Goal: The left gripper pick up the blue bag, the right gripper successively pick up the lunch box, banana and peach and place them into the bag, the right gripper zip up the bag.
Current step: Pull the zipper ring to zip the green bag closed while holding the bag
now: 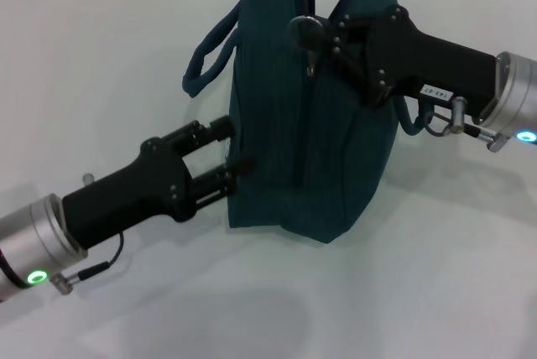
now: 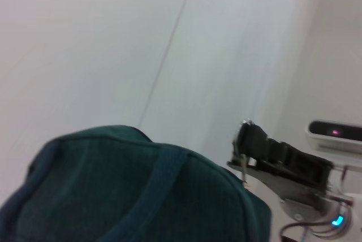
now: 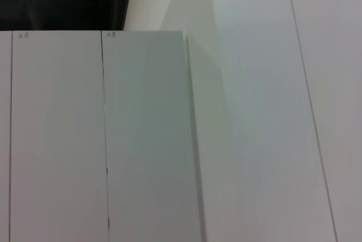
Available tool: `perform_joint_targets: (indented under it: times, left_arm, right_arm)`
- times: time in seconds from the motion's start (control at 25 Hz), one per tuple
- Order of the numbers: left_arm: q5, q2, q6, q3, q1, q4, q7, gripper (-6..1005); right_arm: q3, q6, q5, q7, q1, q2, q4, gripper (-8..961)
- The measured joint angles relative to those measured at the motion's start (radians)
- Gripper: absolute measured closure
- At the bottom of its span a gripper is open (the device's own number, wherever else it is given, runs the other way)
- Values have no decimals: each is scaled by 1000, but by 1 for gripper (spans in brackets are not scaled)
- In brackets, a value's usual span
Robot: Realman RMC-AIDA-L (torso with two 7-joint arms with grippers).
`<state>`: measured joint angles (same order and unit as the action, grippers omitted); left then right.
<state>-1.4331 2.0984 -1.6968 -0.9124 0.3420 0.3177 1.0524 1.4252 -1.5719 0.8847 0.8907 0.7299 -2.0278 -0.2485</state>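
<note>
Head view: dark teal-blue fabric bag (image 1: pixel 323 124) stood centre frame on white table (image 1: pixel 126 57). Left gripper (image 1: pixel 228 162), lower left, jaws parted against its side. Right gripper (image 1: pixel 315 40), upper right, at the zipper; jaws nearly shut.
Left wrist view: bag (image 2: pixel 113 191) bottom; right gripper (image 2: pixel 244 143) lower right.
Right wrist view: pale panels only.

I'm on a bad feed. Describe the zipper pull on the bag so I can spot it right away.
Find the blue bag standing mid-table between both arms. Follow its zipper seam up the near face to the right gripper at the top. The zipper pull is the small pale metal piece hanging just below those black fingertips, the only shiny bit on the fabric.
</note>
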Motion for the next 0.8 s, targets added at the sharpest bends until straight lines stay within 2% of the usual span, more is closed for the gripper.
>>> perform_joint_targets:
  times: [0.24, 0.52, 0.72, 0.8]
  left_arm:
    - [22, 0, 40, -1, 22, -5, -1, 368]
    - [39, -1, 102, 3, 97, -76, 15, 375]
    - [63, -2, 105, 1, 102, -84, 0, 380]
    - [62, -2, 100, 0, 101, -82, -3, 458]
  right_arm:
    - [80, 23, -72, -4, -2, 0, -18, 932]
    - [97, 30, -88, -5, -22, 0, -33, 932]
    - [108, 27, -103, -5, -35, 0, -36, 931]
    - [109, 25, -107, -5, -38, 0, -36, 931]
